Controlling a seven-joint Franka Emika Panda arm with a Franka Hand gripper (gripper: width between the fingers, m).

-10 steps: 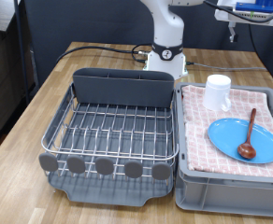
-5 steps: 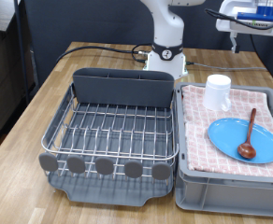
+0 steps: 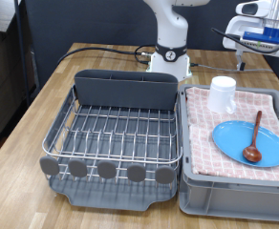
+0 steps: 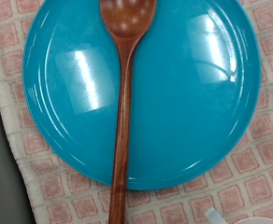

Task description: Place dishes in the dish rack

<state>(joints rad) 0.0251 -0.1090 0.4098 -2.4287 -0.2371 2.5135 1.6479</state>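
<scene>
A round light-blue plate [image 3: 251, 143] lies on the red-checked cloth in the grey crate at the exterior view's right. A brown wooden spoon [image 3: 253, 136] lies across the plate, bowl towards the view's bottom. A white mug [image 3: 223, 93] stands upside down on the cloth behind the plate. The dish rack [image 3: 116, 134], a silver wire grid in a dark grey tray, holds no dishes. My gripper [image 3: 263, 55] hangs high above the crate at the view's top right, partly cut off. The wrist view looks straight down on the plate [image 4: 188, 103] and spoon [image 4: 123, 103]; no fingers show there.
The grey crate [image 3: 237, 198] with the checked cloth [image 3: 204, 134] stands right beside the rack on a wooden table [image 3: 44, 105]. The robot's white base [image 3: 168, 59] and a black cable stand behind the rack. The rack's tall grey compartment [image 3: 126, 92] is at its far edge.
My gripper has moved down, above the crate. The plate, spoon, mug and rack have not moved.
</scene>
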